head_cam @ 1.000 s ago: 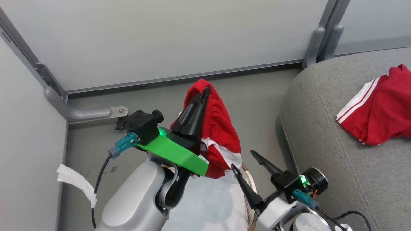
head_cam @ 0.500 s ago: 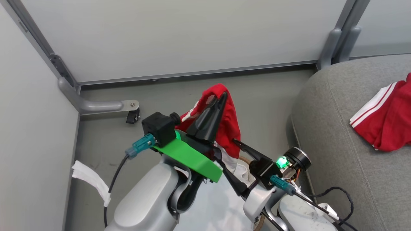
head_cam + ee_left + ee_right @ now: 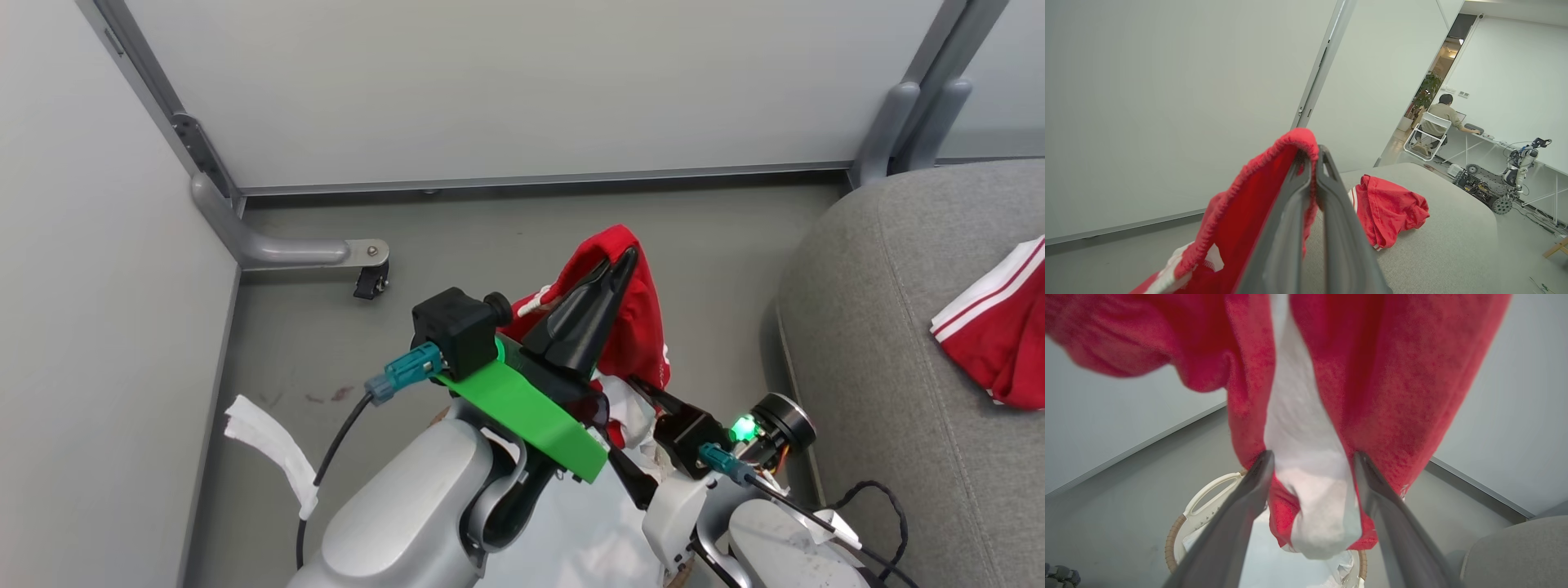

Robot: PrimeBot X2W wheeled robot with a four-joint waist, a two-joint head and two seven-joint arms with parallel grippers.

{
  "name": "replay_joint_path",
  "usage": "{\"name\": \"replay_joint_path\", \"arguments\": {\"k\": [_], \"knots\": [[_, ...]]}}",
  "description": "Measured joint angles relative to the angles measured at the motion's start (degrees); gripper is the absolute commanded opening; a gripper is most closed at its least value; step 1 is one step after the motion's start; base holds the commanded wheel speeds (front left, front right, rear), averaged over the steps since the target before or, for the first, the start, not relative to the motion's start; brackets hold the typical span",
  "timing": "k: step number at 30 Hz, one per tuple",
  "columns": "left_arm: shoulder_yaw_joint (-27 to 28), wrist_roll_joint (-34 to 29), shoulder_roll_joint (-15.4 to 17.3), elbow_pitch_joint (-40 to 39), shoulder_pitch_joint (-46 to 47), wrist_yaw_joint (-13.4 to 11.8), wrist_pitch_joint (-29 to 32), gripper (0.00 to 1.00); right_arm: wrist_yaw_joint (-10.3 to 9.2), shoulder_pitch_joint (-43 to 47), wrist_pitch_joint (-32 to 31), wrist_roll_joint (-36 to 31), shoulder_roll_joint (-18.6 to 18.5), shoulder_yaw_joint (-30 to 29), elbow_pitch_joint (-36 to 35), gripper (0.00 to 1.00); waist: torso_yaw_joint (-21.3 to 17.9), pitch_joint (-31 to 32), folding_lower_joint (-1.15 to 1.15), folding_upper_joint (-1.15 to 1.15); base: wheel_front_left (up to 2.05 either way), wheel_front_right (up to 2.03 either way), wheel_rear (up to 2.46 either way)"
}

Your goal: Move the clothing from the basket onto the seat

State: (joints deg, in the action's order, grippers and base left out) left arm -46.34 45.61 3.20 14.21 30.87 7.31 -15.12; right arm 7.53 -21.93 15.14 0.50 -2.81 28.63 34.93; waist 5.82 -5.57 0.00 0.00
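Right gripper [image 3: 1313, 455] has swung in close under the left one since a second ago, and the head camera has shifted too. Its jaws gape wide, with the dangling lower end of the red garment [image 3: 1392, 375] hanging between the two fingers. Left gripper [image 3: 1314, 153] is clamped tight on the garment's ribbed hem, holding it aloft above the basket [image 3: 1180, 526]. Bright red fabric, a white panel running down the middle. Over on the grey seat [image 3: 882, 327], a second red garment [image 3: 1000, 343] lies crumpled, white stripes at its edge.
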Motion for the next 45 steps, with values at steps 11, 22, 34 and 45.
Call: {"name": "replay_joint_path", "arguments": {"k": [11, 22, 34, 45], "knots": [[-2.43, 0.75, -0.19, -0.59, 1.07, 0.00, -0.01, 0.00, 0.00, -2.05, 0.00, -0.46, -0.02, -1.93, 4.30, 1.00, 2.26, -0.76, 0.00, 0.00, 0.00, 0.00, 0.00], [-5.32, 1.32, -0.25, -1.27, 2.53, 0.00, 0.00, 0.00, 0.00, -4.42, -0.01, -2.33, 0.01, -3.13, 6.39, 0.77, 3.56, -1.71, 0.00, 0.00, 0.00, 0.00, 0.00], [-5.78, 1.80, -0.27, -0.96, 3.19, 0.00, -0.01, 0.00, 0.00, -5.76, 0.00, -1.23, 0.00, -5.14, 8.23, 0.00, 4.27, -2.10, 0.00, 0.00, 0.00, 0.00, 0.00], [-3.21, -1.36, -0.13, 3.20, 2.80, 0.00, -0.02, 1.00, 0.00, -3.65, 0.00, 0.24, 0.03, -7.66, 2.44, 0.00, 1.51, -2.26, 0.00, 0.00, 0.00, 0.00, 0.00]]}}
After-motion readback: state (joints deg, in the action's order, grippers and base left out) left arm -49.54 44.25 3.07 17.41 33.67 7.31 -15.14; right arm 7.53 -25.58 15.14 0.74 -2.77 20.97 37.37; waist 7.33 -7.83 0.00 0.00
